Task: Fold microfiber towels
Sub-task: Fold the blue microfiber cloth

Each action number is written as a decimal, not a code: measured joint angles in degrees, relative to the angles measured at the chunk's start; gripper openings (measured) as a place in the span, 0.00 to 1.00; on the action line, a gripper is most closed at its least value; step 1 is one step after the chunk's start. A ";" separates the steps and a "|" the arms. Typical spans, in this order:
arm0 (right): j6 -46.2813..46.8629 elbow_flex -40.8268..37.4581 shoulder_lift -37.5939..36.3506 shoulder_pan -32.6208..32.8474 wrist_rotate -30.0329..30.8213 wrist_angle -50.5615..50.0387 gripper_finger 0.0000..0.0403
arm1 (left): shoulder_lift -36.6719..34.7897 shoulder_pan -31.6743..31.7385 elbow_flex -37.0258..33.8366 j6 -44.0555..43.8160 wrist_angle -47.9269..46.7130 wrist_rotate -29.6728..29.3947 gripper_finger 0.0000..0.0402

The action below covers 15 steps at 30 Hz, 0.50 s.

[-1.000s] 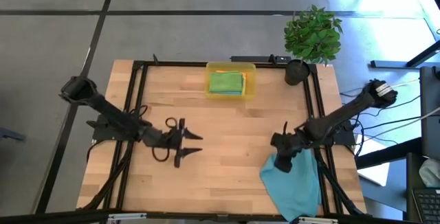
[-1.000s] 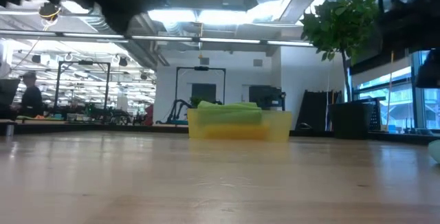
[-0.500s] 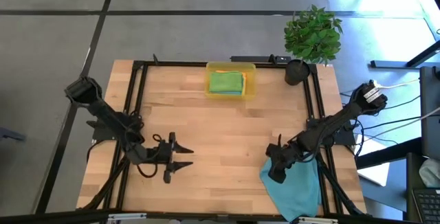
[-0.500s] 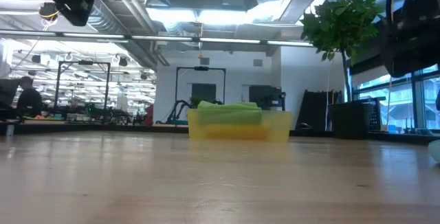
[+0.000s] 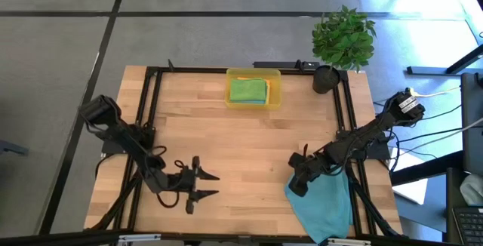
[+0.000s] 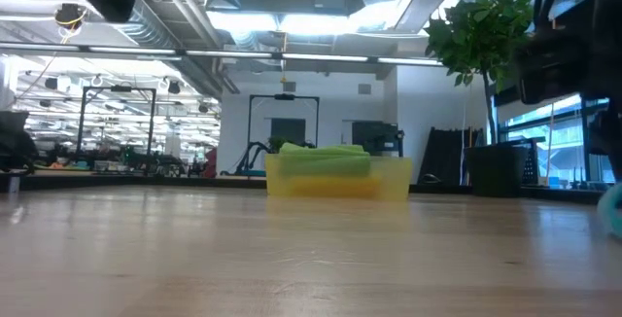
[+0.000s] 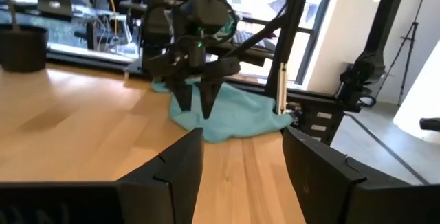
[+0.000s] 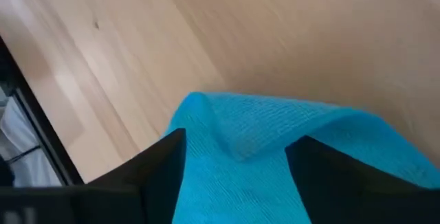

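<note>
A teal-blue towel (image 5: 326,207) lies spread at the table's near right and reaches the near edge. My right gripper (image 5: 294,182) hangs open over the towel's far left corner (image 8: 227,124), fingers pointing down, one on either side of a raised bump in the cloth. The left wrist view shows it (image 7: 197,107) over the towel (image 7: 227,117). My left gripper (image 5: 210,185) is open with nothing between its fingers, above the table's near left middle, pointing toward the right gripper. A green towel (image 5: 247,90) lies on top of others in the yellow tray (image 5: 275,95). My right gripper stands open from above over the teal towel's far left corner (image 8: 206,114), which rises as a small bump between the fingers. Whether the fingers touch the cloth I cannot tell. The towel lies on the table.
The yellow tray (image 6: 389,179) stands at the far middle of the table. A potted plant (image 5: 343,38) stands at the far right corner. Bare wood lies between the two grippers and the tray. Black frame rails (image 5: 145,125) run along the table's left and right sides.
My left gripper has gone toward the table's near edge, staying open. My right gripper has gone a little toward the table's left and near edges, staying over the teal towel's far left corner.
</note>
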 joint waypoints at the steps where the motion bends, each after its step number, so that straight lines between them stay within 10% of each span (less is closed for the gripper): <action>1: -0.06 0.00 0.00 -0.15 0.43 0.29 0.60 | 0.31 0.00 0.67 0.76 0.01 0.06 0.47; 15: -9.83 0.00 -0.02 -2.51 5.36 3.02 0.02 | 5.17 5.96 3.30 4.88 -0.91 1.63 0.47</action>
